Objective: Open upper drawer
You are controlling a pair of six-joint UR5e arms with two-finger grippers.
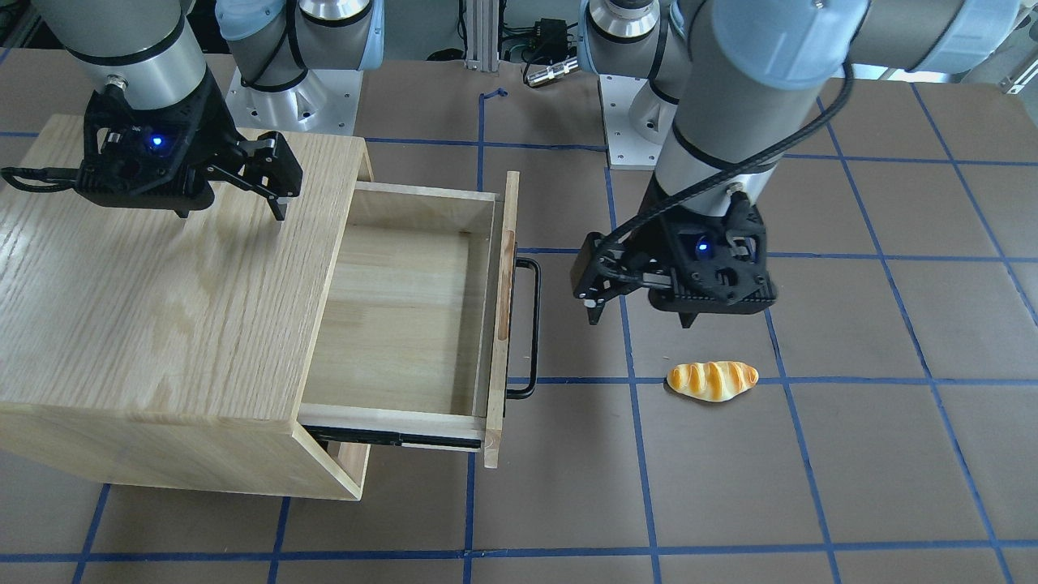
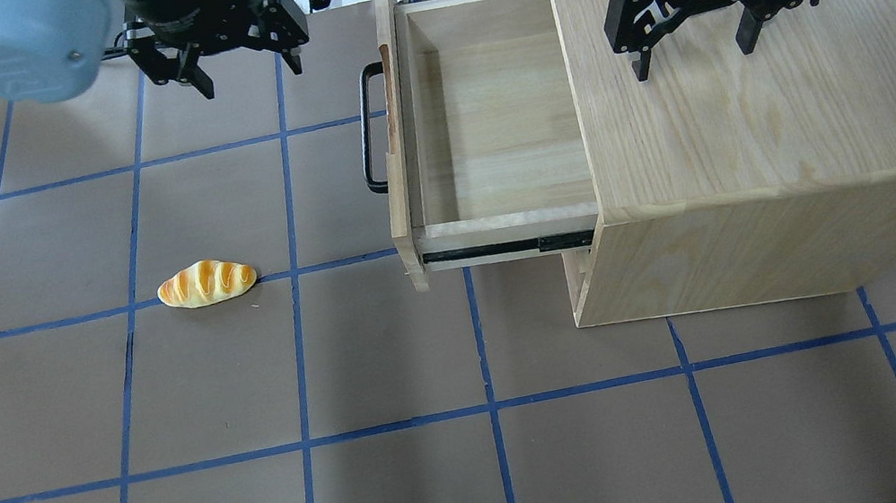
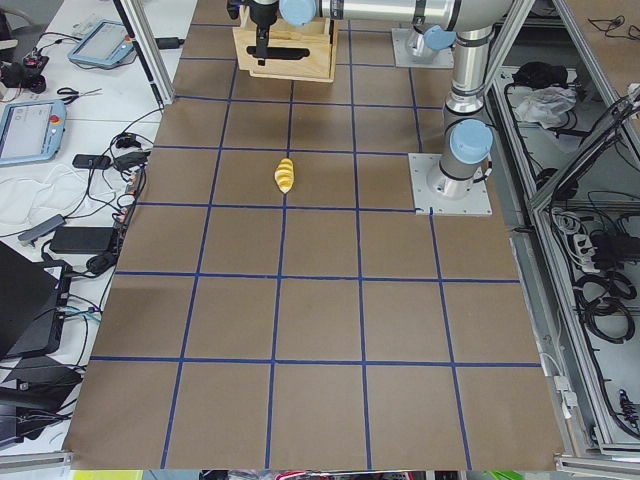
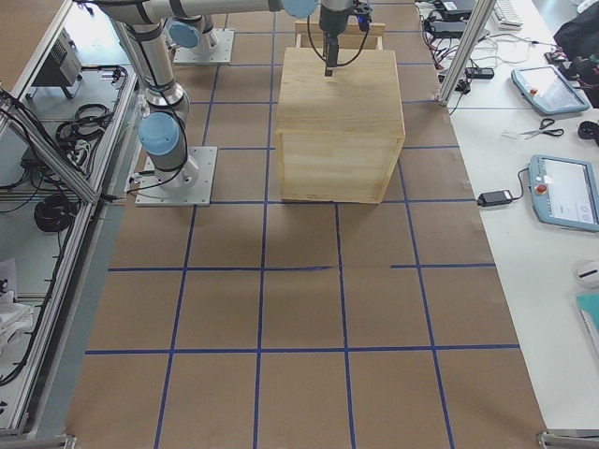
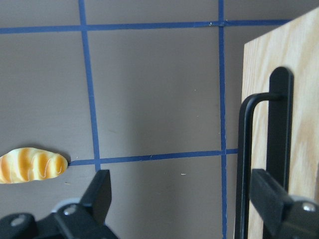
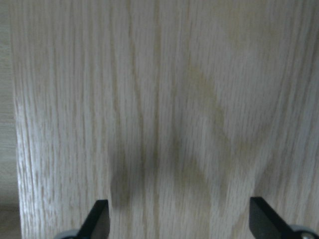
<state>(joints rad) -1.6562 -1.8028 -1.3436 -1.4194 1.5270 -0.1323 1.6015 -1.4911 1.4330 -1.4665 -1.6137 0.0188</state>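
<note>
The upper drawer (image 1: 397, 324) stands pulled well out of the oak cabinet (image 1: 162, 284), and its inside is bare. Its black bar handle (image 1: 534, 324) faces my left gripper (image 1: 641, 316), which is open and empty, a short way off the handle and not touching it. In the left wrist view the handle (image 5: 245, 164) runs just inside the right finger (image 5: 269, 194). From overhead the drawer (image 2: 492, 135) and left gripper (image 2: 247, 74) also show. My right gripper (image 2: 693, 56) is open and empty, hovering over the cabinet top (image 6: 164, 99).
A toy bread roll (image 1: 712, 380) lies on the brown mat near the left gripper, and it also shows overhead (image 2: 207, 283). Blue tape lines grid the table. The arm bases (image 1: 292, 89) stand behind the cabinet.
</note>
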